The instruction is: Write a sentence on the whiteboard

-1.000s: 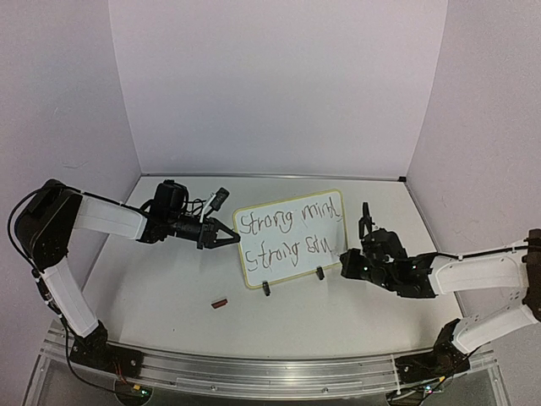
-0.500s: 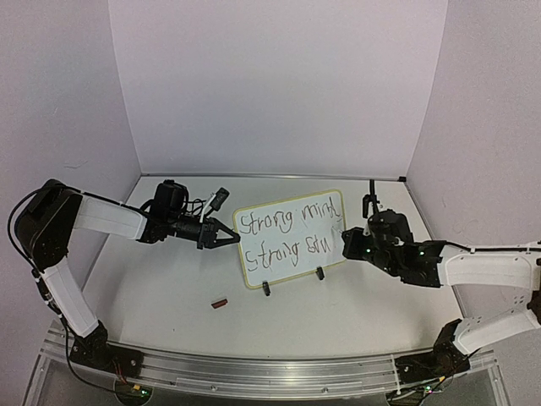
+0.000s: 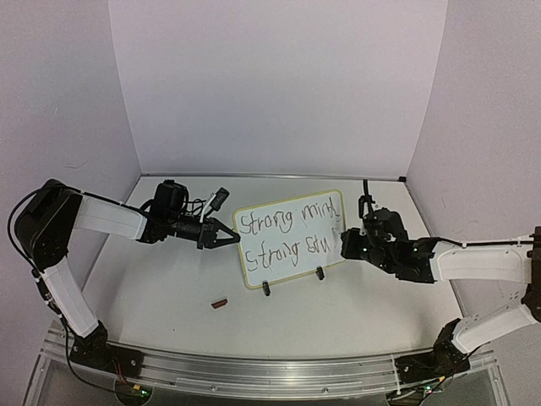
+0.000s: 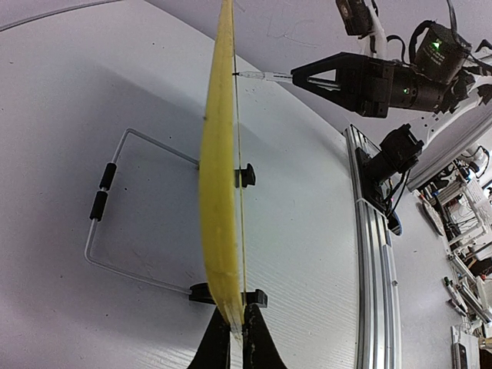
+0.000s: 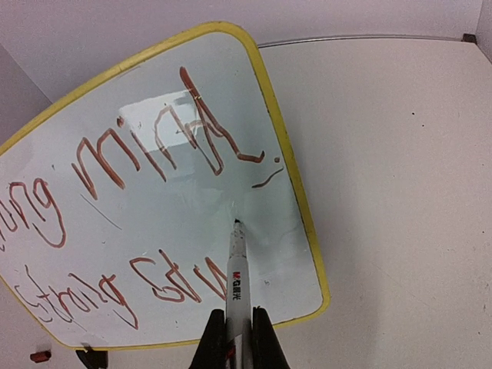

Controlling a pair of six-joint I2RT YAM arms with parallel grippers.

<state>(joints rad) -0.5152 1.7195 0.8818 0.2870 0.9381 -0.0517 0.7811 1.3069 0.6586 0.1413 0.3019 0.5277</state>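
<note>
The whiteboard point(image 3: 287, 264), white with a thin yellow frame, stands tilted at mid-table. On it is the sentence point(image 3: 283, 224) in two handwritten lines, "Strong mind" above "Strong" and a few more letters. My left gripper point(image 3: 235, 239) is shut on the board's left edge; its wrist view shows the yellow edge point(image 4: 219, 177) pinched between the fingers of the gripper point(image 4: 233, 327). My right gripper point(image 5: 238, 327) is shut on a white marker point(image 5: 237, 269). The marker's tip rests at the board surface, right of the lower line's last letters and under "mind" point(image 5: 198, 115). In the top view this gripper point(image 3: 348, 247) is at the board's right edge.
A small red marker cap point(image 3: 221, 302) lies on the table in front of the board. A wire stand point(image 4: 115, 165) with black clips point(image 4: 246, 175) props the board from behind. Walls enclose the table on three sides. An aluminium rail point(image 3: 254, 368) runs along the near edge.
My right gripper with the marker rose from beside the board's lower right corner and now sits at the right edge. The left gripper and the board have not moved.
</note>
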